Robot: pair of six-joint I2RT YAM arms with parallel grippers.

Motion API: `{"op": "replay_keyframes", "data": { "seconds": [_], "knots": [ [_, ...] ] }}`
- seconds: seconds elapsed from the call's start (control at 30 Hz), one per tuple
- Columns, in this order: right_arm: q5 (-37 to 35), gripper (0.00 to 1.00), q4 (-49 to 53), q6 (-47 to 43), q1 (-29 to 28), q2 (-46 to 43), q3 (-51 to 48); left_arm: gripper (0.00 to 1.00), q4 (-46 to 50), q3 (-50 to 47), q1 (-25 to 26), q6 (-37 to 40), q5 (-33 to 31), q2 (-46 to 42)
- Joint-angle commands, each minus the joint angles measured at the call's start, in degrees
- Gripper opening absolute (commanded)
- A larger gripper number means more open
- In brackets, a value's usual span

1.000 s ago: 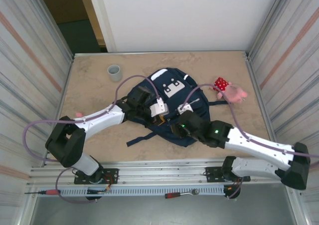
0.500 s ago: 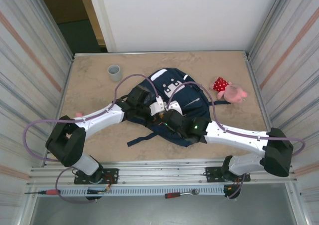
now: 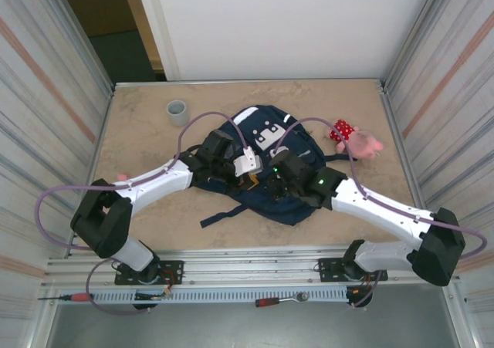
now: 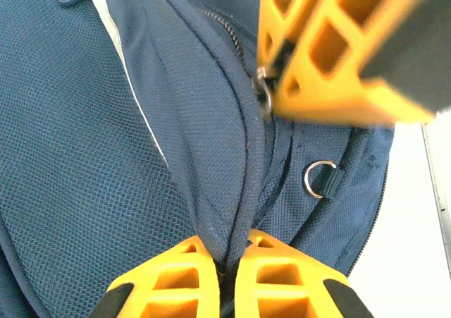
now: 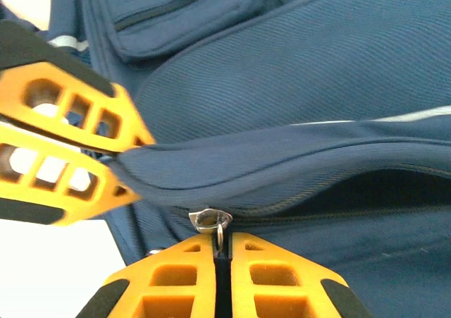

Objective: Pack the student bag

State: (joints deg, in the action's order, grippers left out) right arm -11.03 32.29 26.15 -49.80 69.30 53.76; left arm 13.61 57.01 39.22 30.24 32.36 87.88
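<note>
- A grey cup [image 3: 178, 113] is seen standing on the table [image 3: 139, 201] at the far left, well apart from the bag.
- The left gripper [image 4: 224, 253] is pressed together on a raised fold of navy fabric just beside the zip track; the fold is pinched between its orange fingers.
- The student bag [image 3: 287, 207] is laid flat at the middle of the table, between the two arms, with its white patches towards the far side.
- The zipper pull [image 5: 219, 232], a small metal ring hanging from the slider, is pinched by the right gripper [image 5: 222, 246], whose fingers are closed with almost no gap. The two grippers are set close together, facing each other across the fold.
- A pink plush toy [image 3: 356, 140] with a red spotted part is left lying outside, just beside the bag's right edge.
- The step in hand is judged to be working the zip so that a compartment is opened for packing.
- For the next move, the slider would need to be drawn along the track while the fabric is held taut by the left gripper; a slipped ring or bunched cloth is the likely fault.
</note>
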Motion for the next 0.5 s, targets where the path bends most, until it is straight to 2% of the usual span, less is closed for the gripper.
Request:
{"op": "replay_keyframes", "data": {
  "seconds": [0.0, 0.3, 0.4, 0.47],
  "knots": [
    [-1.5, 0.0, 9.9, -2.7, 6.7, -1.5, 0.2, 0.0, 6.8, -0.2, -1.7, 2.1, -3.5, -0.1],
    [5.3, 0.0, 11.0, -5.6, 15.0, -2.4, -0.2, 0.0, 8.4, -0.2, -1.8, 3.6, -5.9, -0.6],
    [8.6, 0.0, 10.3, -5.2, 18.9, -2.7, -1.5, 0.0, 7.3, -0.5, -2.2, 1.4, -5.8, -1.3],
    [10.6, 0.0, 9.4, -4.5, 18.9, -3.1, -2.2, 0.02, 6.0, -0.9, -2.5, -2.2, -5.5, -2.3]
  ]
}}
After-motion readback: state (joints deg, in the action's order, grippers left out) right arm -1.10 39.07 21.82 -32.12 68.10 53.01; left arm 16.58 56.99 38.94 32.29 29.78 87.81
